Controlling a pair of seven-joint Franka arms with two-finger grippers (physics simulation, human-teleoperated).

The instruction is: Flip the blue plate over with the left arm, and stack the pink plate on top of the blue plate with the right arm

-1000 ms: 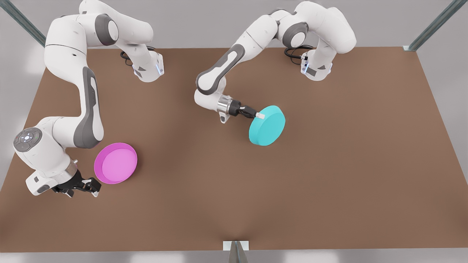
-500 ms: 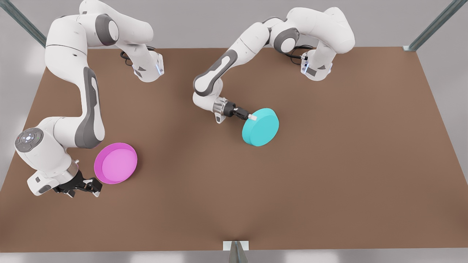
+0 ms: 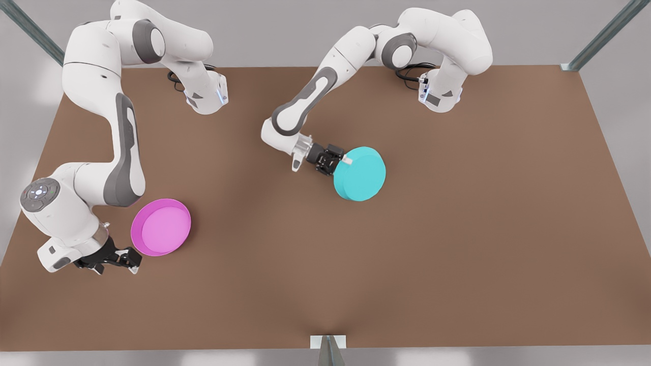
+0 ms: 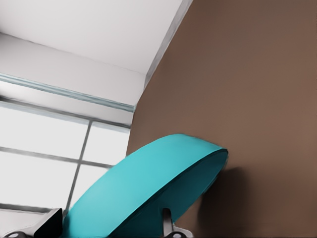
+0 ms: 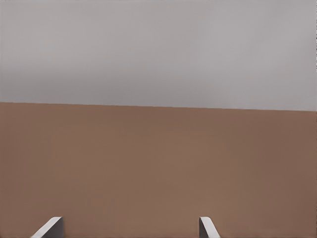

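The blue plate (image 3: 361, 175) is turned flat base up near the table's middle, slightly tilted, its far edge close to the table. My left gripper (image 3: 342, 163) is shut on the rim on the side toward the front view's left. In the left wrist view the blue plate (image 4: 148, 188) fills the gap between the fingertips (image 4: 49, 224). The pink plate (image 3: 161, 226) lies rim up on the front view's left. My right gripper (image 3: 133, 260) hangs open just beside its near-left edge, apart from it. Its fingertips (image 5: 49, 227) frame bare table.
The brown table (image 3: 457, 229) stretches wide on the front view's right and along the near edge. Both arm bases (image 3: 206, 96) stand at the far edge. A metal post foot (image 3: 328, 343) sits at the near edge's middle.
My left arm has carried the blue plate a little toward the front view's left and lowered it, and the wrist has rolled. The right arm and the pink plate have stayed still.
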